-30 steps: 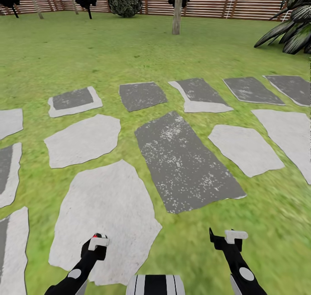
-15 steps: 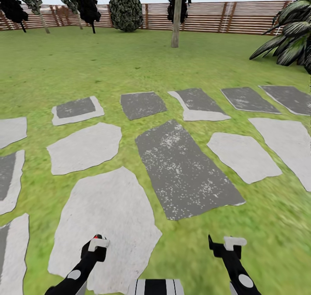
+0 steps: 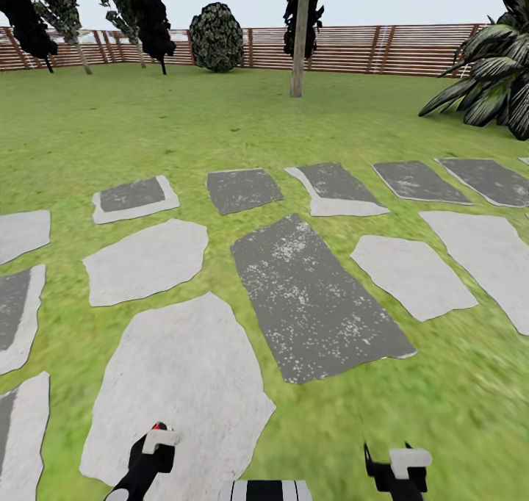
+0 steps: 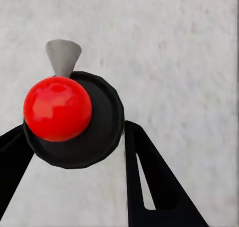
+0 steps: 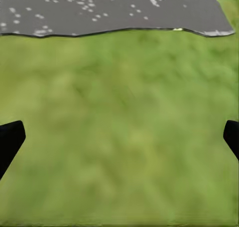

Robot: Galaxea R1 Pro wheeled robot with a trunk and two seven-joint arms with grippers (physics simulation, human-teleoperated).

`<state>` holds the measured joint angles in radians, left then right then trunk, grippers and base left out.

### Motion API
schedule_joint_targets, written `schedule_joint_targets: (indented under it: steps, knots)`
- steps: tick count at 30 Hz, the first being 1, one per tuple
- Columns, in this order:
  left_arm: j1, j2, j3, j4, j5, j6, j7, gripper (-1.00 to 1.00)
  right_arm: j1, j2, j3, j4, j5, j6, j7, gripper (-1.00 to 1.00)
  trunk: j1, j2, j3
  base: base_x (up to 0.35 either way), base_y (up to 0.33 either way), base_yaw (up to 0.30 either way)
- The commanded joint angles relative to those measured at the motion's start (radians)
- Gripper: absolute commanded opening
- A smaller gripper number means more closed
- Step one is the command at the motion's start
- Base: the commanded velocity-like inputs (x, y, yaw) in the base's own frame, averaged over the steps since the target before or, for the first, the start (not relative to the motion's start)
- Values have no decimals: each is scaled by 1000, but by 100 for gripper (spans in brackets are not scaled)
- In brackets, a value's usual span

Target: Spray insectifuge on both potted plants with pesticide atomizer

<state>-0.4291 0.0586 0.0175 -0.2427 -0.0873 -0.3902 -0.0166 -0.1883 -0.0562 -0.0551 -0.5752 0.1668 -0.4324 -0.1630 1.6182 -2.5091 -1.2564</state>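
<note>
I take the small thing held between my left gripper's black fingers to be the pesticide atomizer: a red ball on a round black body with a grey cone spout. It hangs over a pale stone. From the head camera its red tip peeks above the left gripper at the bottom edge. My right gripper stands open over bare grass, its fingers far apart. The potted plants are out of view. The garden lawn stretches ahead.
Grey stepping stones lie across the grass in front of me. A brown slat fence closes the far side, with a thin tree trunk, a round shrub and a big striped-leaf bush at right.
The head camera has tilted up: fence, trees and sky sit lower in the picture and both arms have sunk toward the bottom edge. Neither gripper's hold looks changed.
</note>
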Motion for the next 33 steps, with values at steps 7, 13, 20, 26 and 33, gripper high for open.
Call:
schedule_joint_targets:
  steps: [7,13,20,26,33]
  knots:
    - [0,-4,2,-7,-9,-4,0,-100,0,1,0,36,10,-2,-6,100,0,0,-1,0,0,0]
    - [0,-5,2,-8,-9,-4,0,-100,0,1,0,38,10,-2,-6,100,0,0,-1,0,0,0]
    - [0,-5,2,-7,-8,-4,0,-100,0,2,0,39,10,-1,-5,100,-2,0,11,0,0,0]
    - [0,-6,2,-4,-9,-4,0,-100,0,10,1,61,10,0,-4,100,-4,2,34,0,0,0]
    - [0,-6,3,-6,-8,-2,0,-100,0,19,0,67,10,0,-4,100,-7,3,64,0,0,-107]
